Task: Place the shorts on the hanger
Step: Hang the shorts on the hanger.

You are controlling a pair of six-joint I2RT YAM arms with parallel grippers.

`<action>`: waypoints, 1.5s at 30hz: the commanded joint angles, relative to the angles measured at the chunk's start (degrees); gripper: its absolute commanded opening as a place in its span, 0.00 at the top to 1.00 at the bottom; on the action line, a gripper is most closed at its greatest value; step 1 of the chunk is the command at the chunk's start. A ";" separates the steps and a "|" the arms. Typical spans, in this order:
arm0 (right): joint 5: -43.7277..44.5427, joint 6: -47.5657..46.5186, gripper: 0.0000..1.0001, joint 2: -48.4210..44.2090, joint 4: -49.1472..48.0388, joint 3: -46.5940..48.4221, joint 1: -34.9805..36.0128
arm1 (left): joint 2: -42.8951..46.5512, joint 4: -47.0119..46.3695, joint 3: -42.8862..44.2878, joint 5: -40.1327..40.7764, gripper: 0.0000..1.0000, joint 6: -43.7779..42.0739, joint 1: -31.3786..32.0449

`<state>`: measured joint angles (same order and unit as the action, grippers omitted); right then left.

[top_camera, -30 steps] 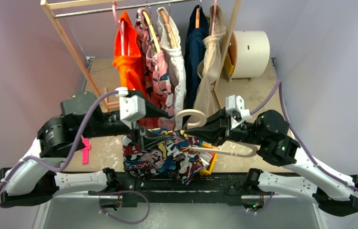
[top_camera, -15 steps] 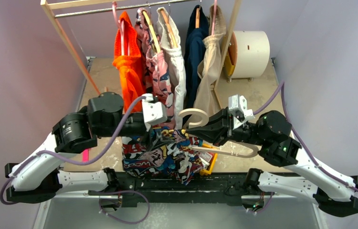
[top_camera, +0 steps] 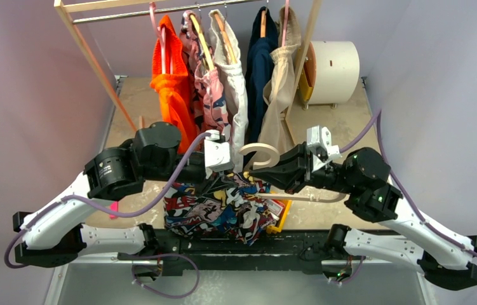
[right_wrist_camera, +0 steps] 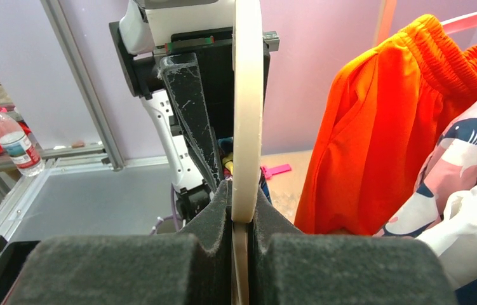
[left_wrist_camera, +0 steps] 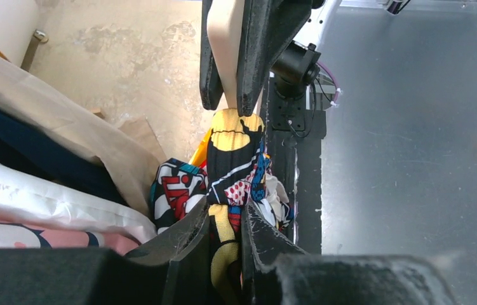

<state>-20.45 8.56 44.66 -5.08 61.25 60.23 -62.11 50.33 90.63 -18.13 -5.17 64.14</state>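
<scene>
The comic-print shorts [top_camera: 213, 210] hang bunched above the table's near edge. My left gripper [top_camera: 228, 178] is shut on a stretched fold of them, seen up close in the left wrist view [left_wrist_camera: 226, 219]. My right gripper [top_camera: 272, 170] is shut on the cream hanger [top_camera: 258, 152], whose hook curls up and left and whose crossbar [top_camera: 312, 198] runs right. In the right wrist view the hanger [right_wrist_camera: 247, 95] stands edge-on between my pads [right_wrist_camera: 223, 210]. The shorts [left_wrist_camera: 239, 146] stretch from the left jaws up to the hanger held by the right gripper [left_wrist_camera: 226, 105].
A wooden rack [top_camera: 89, 47] at the back holds an orange garment [top_camera: 171, 82], a pink patterned one [top_camera: 207, 89], white, navy and tan clothes. A cream drum [top_camera: 334, 70] stands back right. A pink clip [top_camera: 114, 200] lies left, a yellow object [top_camera: 280, 219] beneath the shorts.
My left arm has moved down, its gripper closing on the fold of shorts. The right gripper and hanger have barely shifted.
</scene>
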 commanded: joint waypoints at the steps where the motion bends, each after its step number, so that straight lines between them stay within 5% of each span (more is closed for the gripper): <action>1: -0.69 1.16 1.00 -1.25 -7.43 -0.29 0.33 | -0.44 -9.40 -0.44 -1.83 0.80 1.56 -0.24; 15: -1.18 1.23 1.00 -0.89 -7.66 -0.25 0.33 | -2.33 -12.07 -1.18 -4.28 0.57 2.15 -0.24; 28: -1.95 1.50 1.00 -0.22 -8.36 0.19 0.33 | -2.54 -10.79 -2.12 -4.87 0.62 1.83 -0.24; 45: -0.80 1.63 1.00 -0.50 -9.19 -0.68 0.41 | 4.88 -7.02 1.77 2.76 0.37 3.15 -0.24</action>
<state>-21.96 9.43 44.95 -7.66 60.12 60.36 -59.92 43.46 89.27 -18.09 -3.14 63.81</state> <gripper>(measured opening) 0.046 0.626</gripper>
